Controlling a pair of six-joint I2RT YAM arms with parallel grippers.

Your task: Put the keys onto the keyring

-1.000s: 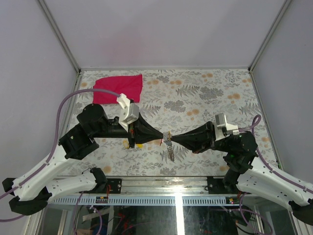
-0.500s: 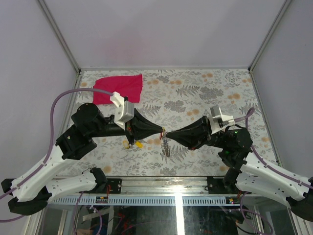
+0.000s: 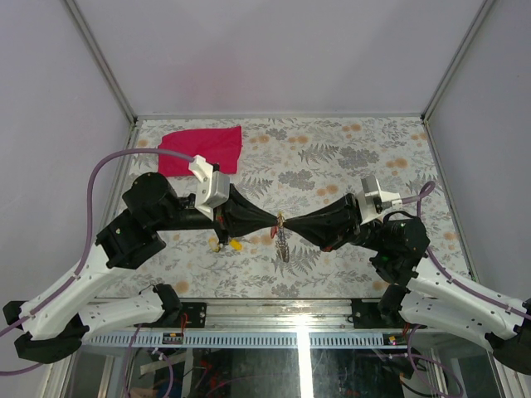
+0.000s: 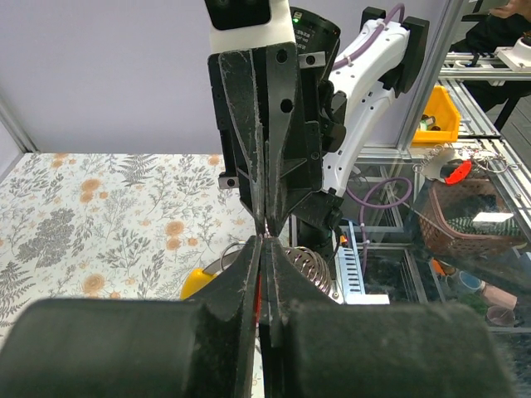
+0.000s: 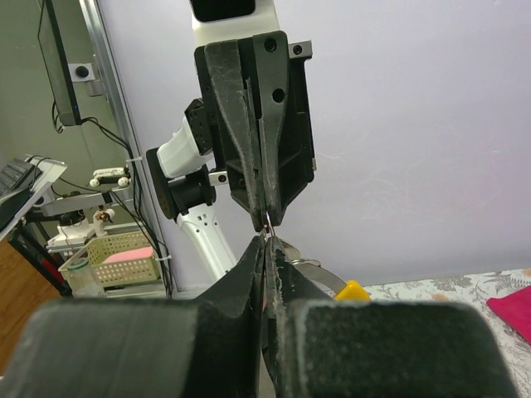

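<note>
Threading looks under way rather than finished: the left tool (image 3: 275, 221) and the right tool (image 3: 288, 223) meet tip to tip above the middle of the table (image 3: 373, 166). Both are clenched, pinching something very thin at the spot where the keyring (image 3: 283, 245) hangs, its silvery link chain dangling toward the near edge. In the wrist views a curved band of bright wire shows just beyond the touching tips. A sliver of red sits between the left tool's matte black fingers (image 4: 236, 290), perhaps a key head, though it is too small to be sure. A yellow-headed key (image 3: 236, 244), its plastic glossy, sits low under the left arm, apart from the ring, so at least that one seems left to go on. A soft red cloth (image 3: 203, 149) lies rumpled at the far left of the flower-printed table
</note>
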